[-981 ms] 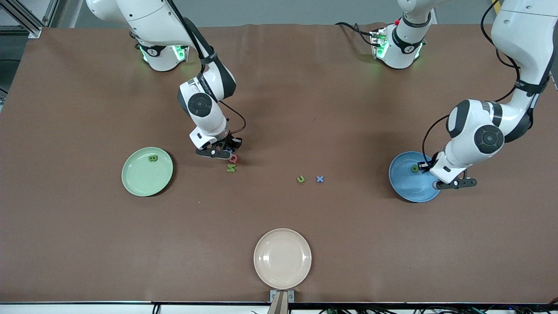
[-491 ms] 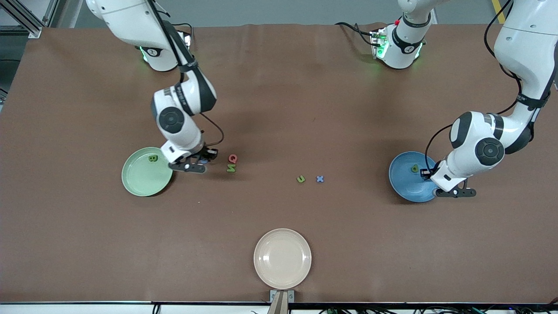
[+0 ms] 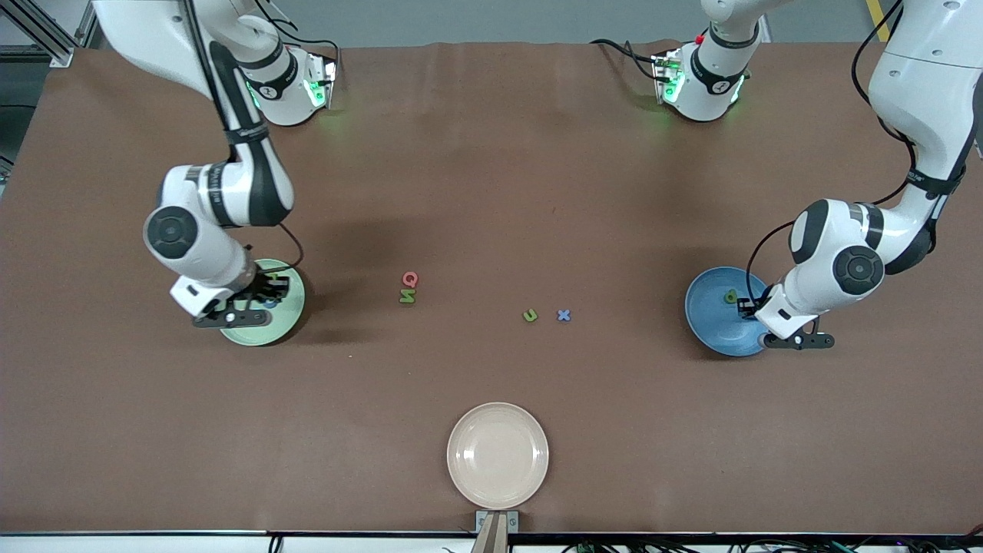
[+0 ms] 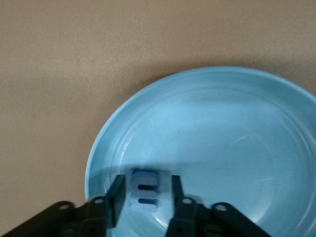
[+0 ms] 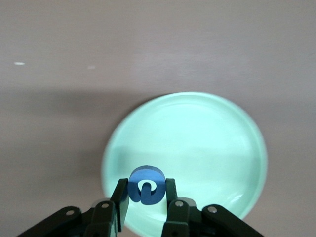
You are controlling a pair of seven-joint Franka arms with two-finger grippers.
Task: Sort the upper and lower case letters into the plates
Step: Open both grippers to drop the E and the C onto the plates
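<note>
My right gripper (image 3: 269,296) hangs over the pale green plate (image 3: 257,334), shut on a blue letter Q (image 5: 146,185). The plate fills the lower middle of the right wrist view (image 5: 212,128). A green B in that plate is hidden under the gripper. My left gripper (image 3: 749,311) is low over the blue plate (image 3: 710,322), open. A blue m (image 4: 144,192) sits between its fingers (image 4: 117,197) with a gap on each side, over the plate's floor (image 4: 222,123). A green p (image 3: 730,296) lies in the blue plate. On the table lie a red-pink Q (image 3: 409,279), green N (image 3: 407,296), green u (image 3: 530,315) and blue x (image 3: 564,315).
A cream-beige plate (image 3: 498,455) stands near the table's edge closest to the front camera, with a small bracket (image 3: 495,526) at that edge. The brown table top spreads between the plates and the loose letters.
My right arm swung from beside the Q and N toward its end of the table, carrying the blue Q over the green plate. My left gripper shifted slightly over the blue plate.
</note>
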